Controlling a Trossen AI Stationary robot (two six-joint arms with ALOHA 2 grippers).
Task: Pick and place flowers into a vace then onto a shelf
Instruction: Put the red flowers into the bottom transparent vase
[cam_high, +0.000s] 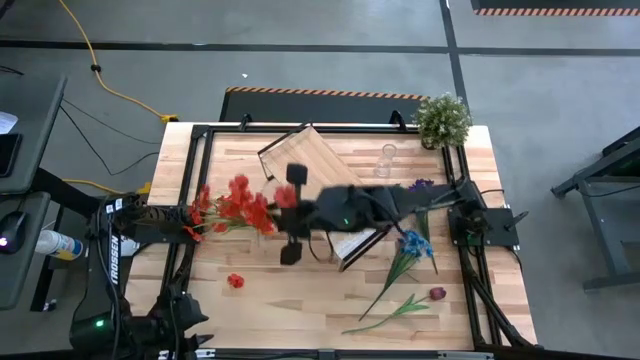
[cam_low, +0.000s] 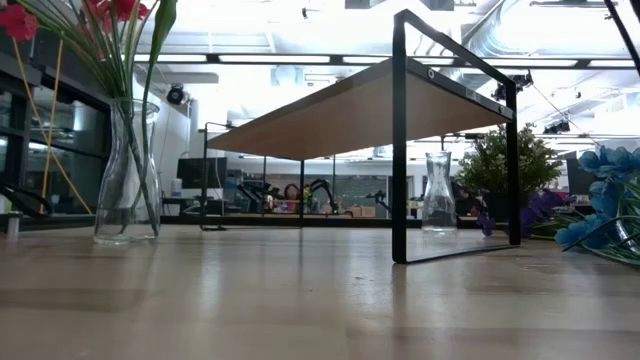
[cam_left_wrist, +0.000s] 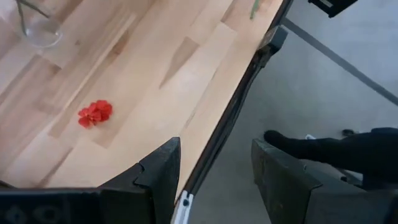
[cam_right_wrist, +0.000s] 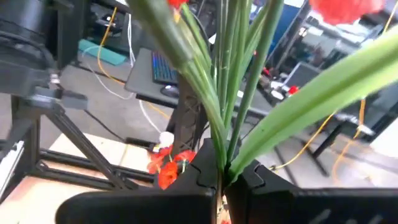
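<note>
Partly hidden under the right arm: shelf near table centre. Right gripper clenched on red flowers stems at 9 o'clock, in the air. Left gripper released, empty, over the wood table edge, grey floor beyond.

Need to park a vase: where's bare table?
Front middle, between the loose red bloom and the blue flower; also back left, beside the shelf. Crowded: centre, where the right gripper grips the flowers; left gripper waits at the table's edge.
</note>
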